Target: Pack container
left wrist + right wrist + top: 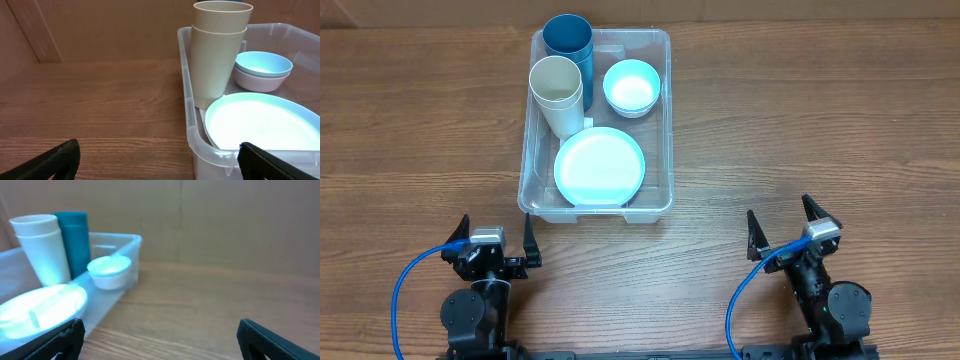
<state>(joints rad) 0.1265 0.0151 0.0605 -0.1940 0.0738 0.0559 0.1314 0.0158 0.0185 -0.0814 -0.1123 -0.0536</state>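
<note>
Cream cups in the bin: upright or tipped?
Upright. The cream cups stand mouth up, one nested in the other, inside the container, beside the plate.

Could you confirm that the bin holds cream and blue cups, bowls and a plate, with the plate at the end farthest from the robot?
Not quite. The plate lies at the end of the bin nearest the robot, as the overhead view shows. The cups and bowls are inside as you said.
</note>
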